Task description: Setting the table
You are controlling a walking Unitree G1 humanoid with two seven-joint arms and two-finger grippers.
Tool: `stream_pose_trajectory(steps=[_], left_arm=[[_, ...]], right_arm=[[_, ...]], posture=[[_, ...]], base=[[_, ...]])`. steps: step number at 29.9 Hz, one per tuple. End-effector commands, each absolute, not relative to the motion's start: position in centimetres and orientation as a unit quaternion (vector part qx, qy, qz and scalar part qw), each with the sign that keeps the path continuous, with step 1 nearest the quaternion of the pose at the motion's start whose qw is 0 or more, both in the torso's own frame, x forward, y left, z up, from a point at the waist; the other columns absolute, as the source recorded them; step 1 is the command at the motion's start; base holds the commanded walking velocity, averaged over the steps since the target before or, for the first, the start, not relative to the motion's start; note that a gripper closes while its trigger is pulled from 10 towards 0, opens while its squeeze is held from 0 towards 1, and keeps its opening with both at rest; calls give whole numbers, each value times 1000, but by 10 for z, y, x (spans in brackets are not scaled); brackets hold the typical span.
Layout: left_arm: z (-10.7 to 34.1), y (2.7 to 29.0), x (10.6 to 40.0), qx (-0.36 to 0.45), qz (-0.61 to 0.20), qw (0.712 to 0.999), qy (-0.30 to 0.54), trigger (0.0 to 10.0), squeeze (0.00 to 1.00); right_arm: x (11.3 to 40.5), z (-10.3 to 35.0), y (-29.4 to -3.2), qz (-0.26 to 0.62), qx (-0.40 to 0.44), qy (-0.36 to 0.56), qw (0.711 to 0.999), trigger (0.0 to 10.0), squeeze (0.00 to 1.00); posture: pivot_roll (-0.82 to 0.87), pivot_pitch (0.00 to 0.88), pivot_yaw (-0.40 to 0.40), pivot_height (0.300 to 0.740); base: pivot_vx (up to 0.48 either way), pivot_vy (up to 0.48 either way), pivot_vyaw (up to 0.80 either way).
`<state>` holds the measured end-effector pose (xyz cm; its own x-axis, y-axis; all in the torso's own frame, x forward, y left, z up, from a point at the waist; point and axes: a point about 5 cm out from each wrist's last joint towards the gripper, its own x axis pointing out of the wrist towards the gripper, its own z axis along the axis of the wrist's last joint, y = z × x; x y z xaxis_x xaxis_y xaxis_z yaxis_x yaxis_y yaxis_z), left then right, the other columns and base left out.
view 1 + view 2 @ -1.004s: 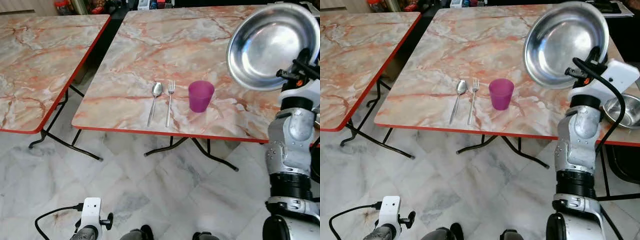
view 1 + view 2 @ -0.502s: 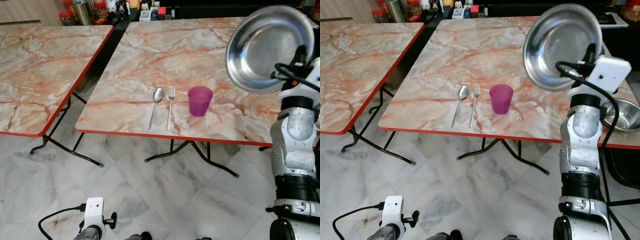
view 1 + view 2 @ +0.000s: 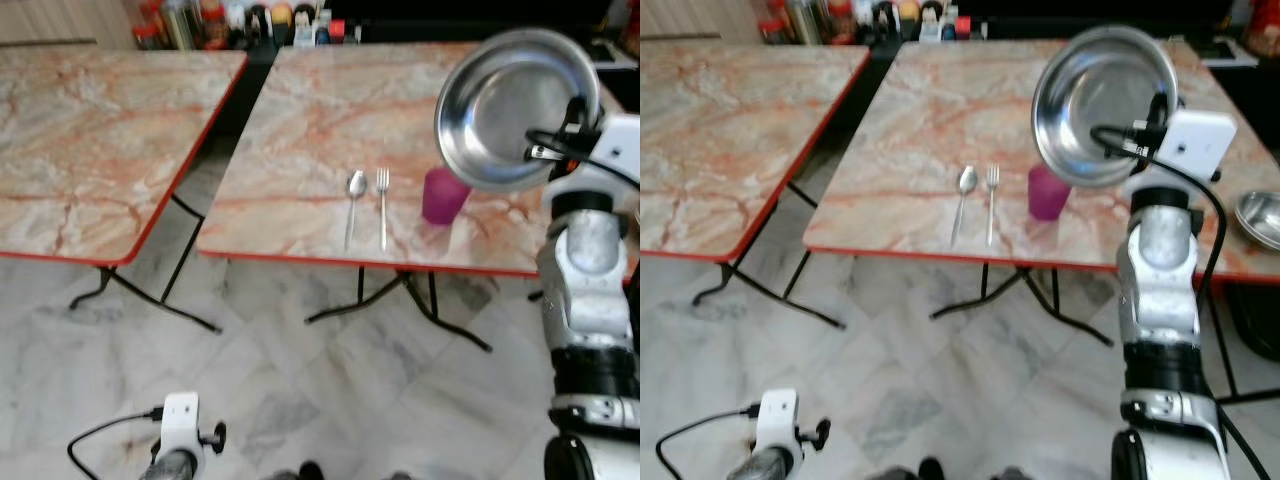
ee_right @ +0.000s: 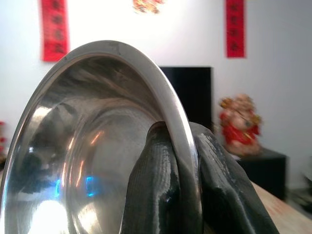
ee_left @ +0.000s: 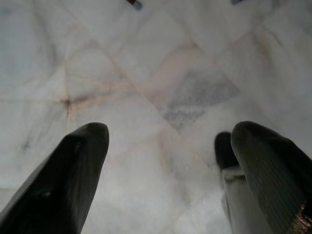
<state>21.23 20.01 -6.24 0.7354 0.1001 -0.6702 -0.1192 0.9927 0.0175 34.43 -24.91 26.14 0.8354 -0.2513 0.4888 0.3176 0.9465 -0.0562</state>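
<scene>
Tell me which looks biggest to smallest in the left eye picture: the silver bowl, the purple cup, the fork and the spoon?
1. Bowl, held up close to the camera, so it looks extra big.
2. Cup, partly hidden behind the bowl.
3. Fork and spoon: they look alike, too close to rank.

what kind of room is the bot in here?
Probably a dining area in a home: two marble-pattern folding tables with red edges, one laid with a spoon, fork and purple cup; marble floor tiles; condiment jars behind.
</scene>
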Motion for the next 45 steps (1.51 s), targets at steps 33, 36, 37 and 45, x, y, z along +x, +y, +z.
stream_pose_trajectory(steps=[33,36,37,45], left_arm=[[-70,208,200,-46,99,917,384,10000,0],[-69,209,200,-45,99,918,383,10000,0],[-69,209,200,-45,99,918,383,10000,0],[-67,208,203,-42,96,921,376,10000,0]], right_arm=[[354,247,-228,-114,-50,-199,972,10000,0],[354,244,-229,-116,-39,-194,973,10000,0],[354,244,-229,-116,-39,-194,973,10000,0],[353,244,-228,-115,-43,-203,971,10000,0]], posture=[[-102,138,39,740],[-103,134,43,740],[-103,134,43,740],[-99,128,47,740]], base=[[0,480,0],[0,480,-615],[0,480,-800],[0,480,0]])
